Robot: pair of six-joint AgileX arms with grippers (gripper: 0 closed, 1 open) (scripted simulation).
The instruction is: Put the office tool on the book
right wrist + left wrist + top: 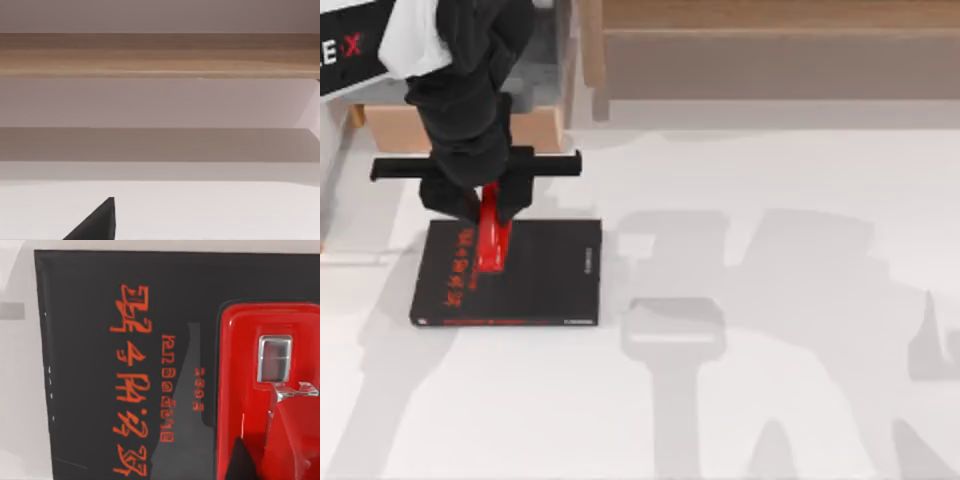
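From above, the left arm's black gripper (pixel 492 205) covers the far end of the glossy red stapler-like office tool (pixel 491 240), so how its fingers sit cannot be made out. In the left wrist view that tool (pixel 240 390) runs off the edge, and the flat black book with red lettering (pixel 100 390) is cropped too.

You're looking at a real robot test bench: a plain white table (pixel 770 300), a bare wooden rail (pixel 770 14) behind it, flat shadows, no room furnishings.
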